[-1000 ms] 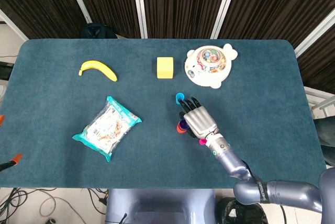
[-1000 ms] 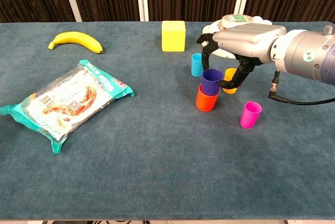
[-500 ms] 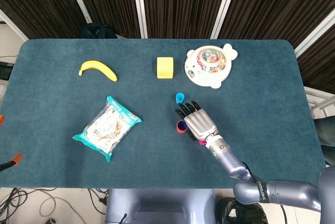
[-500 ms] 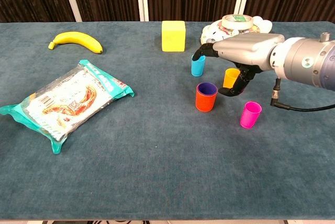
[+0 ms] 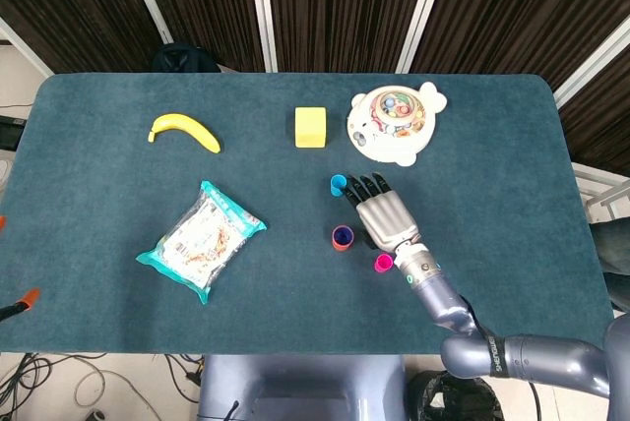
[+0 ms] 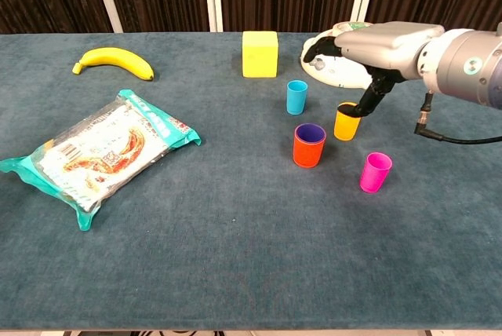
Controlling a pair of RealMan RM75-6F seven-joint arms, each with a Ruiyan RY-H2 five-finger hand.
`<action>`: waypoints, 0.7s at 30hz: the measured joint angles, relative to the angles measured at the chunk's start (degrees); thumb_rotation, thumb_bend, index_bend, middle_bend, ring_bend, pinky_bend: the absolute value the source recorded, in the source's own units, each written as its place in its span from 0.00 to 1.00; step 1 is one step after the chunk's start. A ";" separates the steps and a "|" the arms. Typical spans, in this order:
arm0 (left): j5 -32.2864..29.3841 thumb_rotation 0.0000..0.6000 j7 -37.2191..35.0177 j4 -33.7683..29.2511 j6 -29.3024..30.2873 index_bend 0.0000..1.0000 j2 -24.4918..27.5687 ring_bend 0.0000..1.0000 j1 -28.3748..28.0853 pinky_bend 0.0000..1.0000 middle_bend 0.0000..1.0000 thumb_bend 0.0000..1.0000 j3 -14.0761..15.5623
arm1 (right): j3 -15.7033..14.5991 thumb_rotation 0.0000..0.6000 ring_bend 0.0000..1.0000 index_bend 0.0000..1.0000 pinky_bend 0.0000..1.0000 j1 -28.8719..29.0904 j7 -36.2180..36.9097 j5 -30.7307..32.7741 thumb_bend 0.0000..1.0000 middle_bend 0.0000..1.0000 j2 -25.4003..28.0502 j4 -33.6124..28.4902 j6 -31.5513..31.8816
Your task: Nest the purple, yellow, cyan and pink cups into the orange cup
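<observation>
While purple cup [image 6: 310,132] nested, right hand [image 6: 369,45] above

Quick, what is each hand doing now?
Left hand: open, at the left edge of the view.
Right hand: open, holding nothing, above the yellow cup.

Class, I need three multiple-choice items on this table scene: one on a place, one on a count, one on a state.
1. Where does the small purple plastic cup sit?
A. Inside the orange cup
B. Beside the banana
C. On the yellow block

2. How many cups stand alone, not nested?
A. One
B. Three
C. Five

3. The right hand is:
A. Gripping the pink cup
B. Open above the yellow cup
C. Resting on the snack bag

Answers:
1 A: the purple plastic cup lines the orange cup.
2 B: cyan cup, yellow cup, pink cup.
3 B: the right hand has its fingers apart and holds nothing.
</observation>
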 measured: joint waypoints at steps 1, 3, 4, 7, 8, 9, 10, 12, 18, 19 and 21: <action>0.00 1.00 0.03 -0.06 0.03 0.05 0.01 0.00 0.00 0.06 0.01 0.00 -0.02 | 0.04 1.00 0.06 0.14 0.05 0.02 0.01 0.46 0.46 0.00 0.21 0.23 -0.16; -0.04 1.00 0.12 -0.11 0.08 0.05 0.01 0.00 0.03 0.06 0.01 0.00 -0.03 | -0.03 1.00 0.06 0.15 0.05 0.15 -0.14 1.52 0.46 0.00 0.67 1.00 -0.84; -0.04 1.00 0.14 -0.11 0.08 0.05 0.00 0.00 0.04 0.06 0.01 0.00 -0.02 | -0.15 1.00 0.06 0.16 0.05 0.22 -0.28 1.88 0.46 0.00 0.85 1.35 -1.15; -0.04 1.00 0.22 -0.10 -0.01 0.05 -0.04 0.00 0.03 0.06 0.01 0.00 0.04 | -0.73 1.00 0.06 0.18 0.05 0.36 -0.71 2.60 0.46 0.00 1.22 2.11 -1.77; -0.04 1.00 0.29 -0.13 -0.02 0.05 -0.05 0.00 0.01 0.06 0.01 0.00 0.04 | -0.89 1.00 0.06 0.19 0.05 0.41 -0.78 2.92 0.46 0.00 1.29 2.37 -1.99; -0.04 1.00 0.34 -0.16 -0.03 0.05 -0.06 0.00 0.00 0.06 0.01 0.00 0.03 | -1.02 1.00 0.06 0.20 0.05 0.45 -0.84 3.17 0.46 0.00 1.33 2.58 -2.18; -0.05 1.00 0.41 -0.18 -0.04 0.05 -0.07 0.00 -0.01 0.06 0.01 0.00 0.03 | -1.16 1.00 0.06 0.22 0.05 0.49 -0.90 3.39 0.46 0.00 1.36 2.81 -2.39; -0.09 1.00 0.53 -0.19 -0.05 0.05 -0.13 0.00 0.00 0.06 0.01 0.00 0.05 | -1.51 1.00 0.06 0.24 0.05 0.60 -1.01 3.91 0.46 0.00 1.36 3.41 -2.93; 0.02 1.00 0.67 -0.20 -0.04 0.05 -0.18 0.00 -0.03 0.06 0.01 0.00 0.08 | -2.23 1.00 0.06 0.25 0.05 0.81 -0.88 5.01 0.46 0.00 0.69 5.13 -3.99; -0.01 1.00 0.68 -0.20 -0.05 0.05 -0.19 0.00 -0.03 0.06 0.01 0.00 0.07 | -2.32 1.00 0.06 0.25 0.05 0.85 -0.79 5.12 0.46 0.00 0.47 5.50 -4.12; -0.06 1.00 0.66 -0.16 -0.04 0.05 -0.20 0.00 0.00 0.06 0.01 0.00 0.07 | -2.44 1.00 0.06 0.25 0.05 0.91 -0.70 5.23 0.46 0.00 0.13 6.05 -4.23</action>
